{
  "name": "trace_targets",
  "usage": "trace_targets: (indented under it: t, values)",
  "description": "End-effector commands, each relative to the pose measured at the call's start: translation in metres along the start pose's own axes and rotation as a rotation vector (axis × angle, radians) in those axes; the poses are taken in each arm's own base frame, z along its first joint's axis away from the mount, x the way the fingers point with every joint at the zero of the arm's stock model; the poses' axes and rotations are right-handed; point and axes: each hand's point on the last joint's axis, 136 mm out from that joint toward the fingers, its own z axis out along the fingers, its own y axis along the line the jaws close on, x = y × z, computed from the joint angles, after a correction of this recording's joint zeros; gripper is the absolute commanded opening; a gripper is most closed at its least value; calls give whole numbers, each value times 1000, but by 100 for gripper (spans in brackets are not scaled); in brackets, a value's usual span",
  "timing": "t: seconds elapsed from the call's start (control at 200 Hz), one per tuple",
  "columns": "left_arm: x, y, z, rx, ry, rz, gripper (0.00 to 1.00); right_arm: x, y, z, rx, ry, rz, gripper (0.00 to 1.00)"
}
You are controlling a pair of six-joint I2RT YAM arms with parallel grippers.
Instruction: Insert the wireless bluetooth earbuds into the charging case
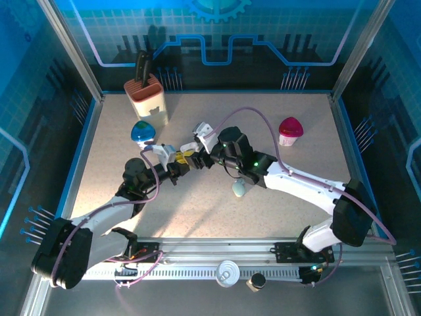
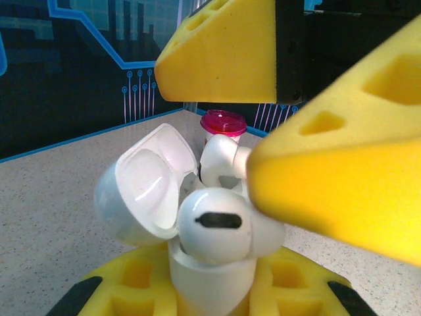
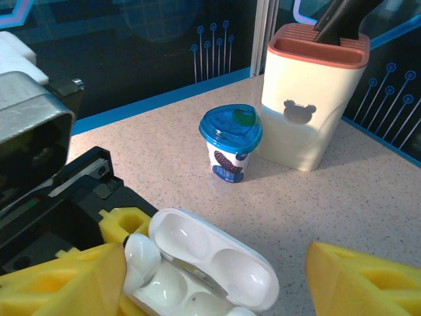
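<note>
Yellow foam fingers of the left gripper (image 2: 214, 293) are closed on the lower body of the small glossy white charging case (image 2: 209, 276), holding it upright with its hinged lid (image 2: 145, 191) thrown back. The right gripper (image 3: 210, 280) hangs over it with its jaws spread wide and nothing held between them. One of its yellow fingers (image 2: 342, 191) touches the head of the far earbud (image 2: 220, 161), a tiny glossy white piece sitting at the socket nearest the lid. The near earbud (image 2: 214, 227), its twin, sits at the front socket with its rounded head standing proud of the rim, and I cannot tell whether either one is fully home. From where I stand, the job in hand looks like nudging that far bud down. I would press straight along the socket and slowly, because a glossy bud under soft foam will likely skid sideways if pushed at a slant. The left grip should stay firm so the case does not tip, and the pushing finger should keep off the lid so it does not fold shut. As for markings, the blue-lidded paper cup (image 3: 231, 148) has a dark printed label too small to read. The cream knife block with a terracotta top (image 3: 314, 99) bears a grey bear-head mark. I can see no brand on the case.
</note>
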Motion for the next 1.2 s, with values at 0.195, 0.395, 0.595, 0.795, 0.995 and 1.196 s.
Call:
trace_targets:
  t: [0.195,0.395,0.595,0.795,0.995,1.196]
  values:
    - [-27,-8,-1,30,-65,75,10,6,-14,-7,35,19,32,70]
    - [-24,-9,-2,35,-60,89,10,-4,-15,-16,15,-9,67,70]
    - [-12,-12,-1,60,-36,149,11,-23,-14,-32,-65,-73,157,71]
    - [-12,-13,-1,63,-41,169,11,-19,-5,-30,-124,-41,106,74]
    - [-15,-13,0,66,-40,152,11,2,2,-18,-138,21,43,82]
    - [-16,-14,1,77,-38,145,11,15,-3,-7,-109,73,50,84]
